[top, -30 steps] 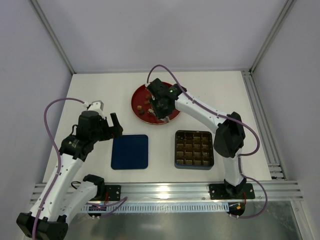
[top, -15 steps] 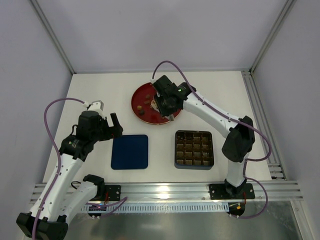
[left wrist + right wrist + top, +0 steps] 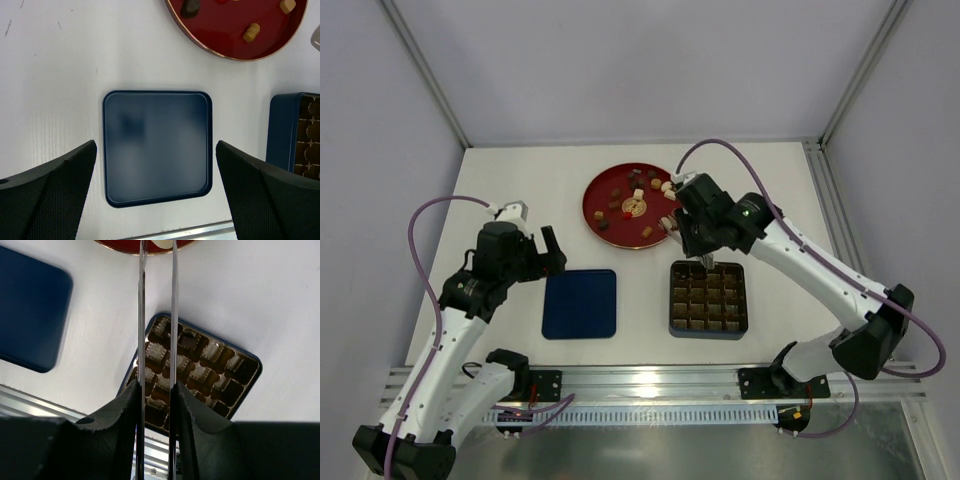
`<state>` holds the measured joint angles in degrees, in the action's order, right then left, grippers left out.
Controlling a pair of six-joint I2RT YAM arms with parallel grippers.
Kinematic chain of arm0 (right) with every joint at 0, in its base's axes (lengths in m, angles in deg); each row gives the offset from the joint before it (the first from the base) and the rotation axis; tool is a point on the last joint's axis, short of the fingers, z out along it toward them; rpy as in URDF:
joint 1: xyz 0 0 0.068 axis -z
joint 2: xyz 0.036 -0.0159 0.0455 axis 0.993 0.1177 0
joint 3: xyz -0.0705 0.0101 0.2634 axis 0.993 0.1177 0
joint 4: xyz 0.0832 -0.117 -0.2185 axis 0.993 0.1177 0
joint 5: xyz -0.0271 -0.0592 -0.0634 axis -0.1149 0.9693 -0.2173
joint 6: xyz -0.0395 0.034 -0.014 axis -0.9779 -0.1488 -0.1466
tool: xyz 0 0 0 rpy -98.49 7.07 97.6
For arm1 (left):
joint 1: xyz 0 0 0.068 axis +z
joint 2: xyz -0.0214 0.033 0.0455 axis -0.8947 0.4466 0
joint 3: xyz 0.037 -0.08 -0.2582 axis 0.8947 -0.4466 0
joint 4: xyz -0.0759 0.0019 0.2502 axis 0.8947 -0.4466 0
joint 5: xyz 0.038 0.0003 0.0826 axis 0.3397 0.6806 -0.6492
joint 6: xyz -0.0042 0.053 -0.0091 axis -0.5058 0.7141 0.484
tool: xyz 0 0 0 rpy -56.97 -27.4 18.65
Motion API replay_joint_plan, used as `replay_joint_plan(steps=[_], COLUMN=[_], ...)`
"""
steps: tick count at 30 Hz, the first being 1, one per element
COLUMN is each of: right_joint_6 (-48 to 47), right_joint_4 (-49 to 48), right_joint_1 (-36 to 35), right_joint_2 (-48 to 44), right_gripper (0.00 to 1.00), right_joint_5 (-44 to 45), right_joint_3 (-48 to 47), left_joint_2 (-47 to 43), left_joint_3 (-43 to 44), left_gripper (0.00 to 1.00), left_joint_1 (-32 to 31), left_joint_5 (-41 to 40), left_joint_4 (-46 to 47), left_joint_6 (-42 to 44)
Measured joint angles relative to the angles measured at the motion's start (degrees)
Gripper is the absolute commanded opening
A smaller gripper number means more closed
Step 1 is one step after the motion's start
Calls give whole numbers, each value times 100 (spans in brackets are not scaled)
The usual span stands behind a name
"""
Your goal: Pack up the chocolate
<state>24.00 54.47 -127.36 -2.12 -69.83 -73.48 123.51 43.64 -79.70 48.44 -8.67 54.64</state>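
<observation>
1. The brown gridded tray [image 3: 708, 334] sits on the white surface [image 3: 520, 190] in its dark-blue wall, and the other places here are given from it.
2. The red plate [image 3: 586, 208] lies beyond the tray and to its left, apart from it.
3. Most of the chocolates [image 3: 638, 194] are scattered on that plate: dark brown, light brown and cream-white pieces, each far smaller than the plate.
4. The flat dark-blue lid [image 3: 579, 304] lies to the left of the tray with a strip of bare surface between them, and their near edges are roughly level.
5. The right pincer [image 3: 158, 247] hangs above the tray's far-left part. Its two thin metal blades run over the cells, and in the wrist view their tips line up with the plate's near rim.
6. Those blades stand only a narrow gap apart. A cream-white chocolate [image 3: 159, 243] fills the gap at the tips, so the pincer seems to be clamped on it. The piece is cut off by the top of the frame, so the grip is not certain.
7. The left pincer [image 3: 155, 147] hovers over the lid, left of the tray, with its black fingers [image 3: 60, 185] spread wide apart and nothing between them.
8. In the left wrist view the lid lies centred between those fingers, and the tray's left wall shows at the right edge.
</observation>
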Motion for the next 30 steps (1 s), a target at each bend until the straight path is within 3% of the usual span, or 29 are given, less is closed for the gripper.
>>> replay_joint_plan(steps=[16,30], right_joint_6=[750,1165], right_joint_4=[887,1137], right_joint_1=[0,2], right_joint_2=[-2282,-2992], right_gripper=[33,33], right_joint_5=[319,313], right_joint_3=[1506,2465], left_joint_2=[55,76], left_joint_3=[0,0], left_gripper=[100,100], left_joint_1=[-63,-63], left_joint_5=[22,35], left_joint_4=[2,2], left_joint_6=[0,-2])
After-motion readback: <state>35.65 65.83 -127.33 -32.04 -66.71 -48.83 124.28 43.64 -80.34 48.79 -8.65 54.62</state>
